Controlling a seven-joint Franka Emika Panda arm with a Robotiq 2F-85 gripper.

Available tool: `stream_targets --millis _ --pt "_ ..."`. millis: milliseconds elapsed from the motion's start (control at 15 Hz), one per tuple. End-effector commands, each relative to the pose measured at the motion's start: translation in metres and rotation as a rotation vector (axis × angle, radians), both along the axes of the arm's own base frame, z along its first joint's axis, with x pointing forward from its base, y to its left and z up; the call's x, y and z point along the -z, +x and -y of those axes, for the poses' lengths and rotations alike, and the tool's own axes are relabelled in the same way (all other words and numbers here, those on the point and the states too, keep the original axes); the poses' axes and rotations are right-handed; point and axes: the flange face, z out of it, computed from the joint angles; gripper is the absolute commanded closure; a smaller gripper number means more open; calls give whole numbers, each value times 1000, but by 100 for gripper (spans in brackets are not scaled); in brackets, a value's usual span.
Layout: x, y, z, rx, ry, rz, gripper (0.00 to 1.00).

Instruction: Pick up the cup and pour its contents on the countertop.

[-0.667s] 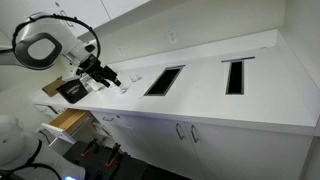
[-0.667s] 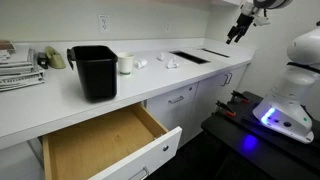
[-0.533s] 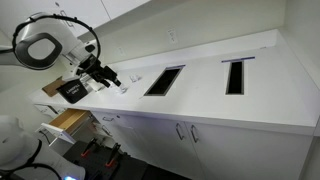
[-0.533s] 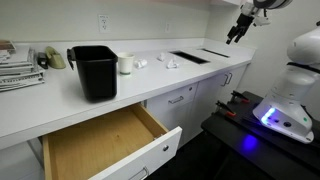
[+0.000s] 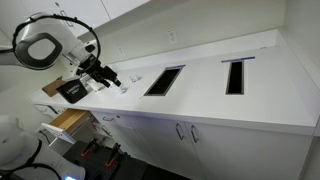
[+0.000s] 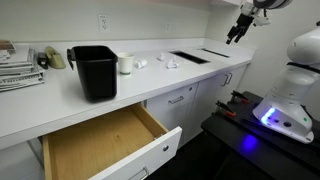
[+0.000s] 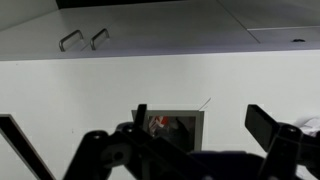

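Note:
The cup (image 6: 125, 64) is small and white. It stands upright on the white countertop (image 6: 35, 108) beside a black bin (image 6: 95, 72). My gripper (image 6: 238, 30) hangs above the countertop, to one side of the cup. In an exterior view the gripper (image 5: 106, 76) hovers over the countertop (image 5: 250, 100) near its left end. In the wrist view its dark fingers (image 7: 205, 128) are spread apart and empty. They sit over the countertop (image 7: 90, 90) and a dark cut-out (image 7: 178, 126). The cup is out of the wrist view.
A wooden drawer (image 6: 95, 145) stands open below the bin. Small crumpled white items (image 6: 166, 61) lie past the cup. Two dark cut-outs (image 5: 164, 80) (image 5: 236, 75) sit in the worktop. Papers (image 6: 18, 70) lie at the back. Cabinet handles (image 7: 80, 38) show in the wrist view.

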Motion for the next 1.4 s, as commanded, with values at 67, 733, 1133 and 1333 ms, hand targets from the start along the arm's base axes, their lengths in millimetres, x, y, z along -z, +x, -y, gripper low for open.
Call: stream_targets --millis 67,733,1133,1333 --pt "-5 8 -30 -47 75 14 0" --pt "-31 22 -243 -256 280 114 0" --pt "-30 13 -297 -281 267 126 0" --pt "-29 15 -296 -277 270 123 0"
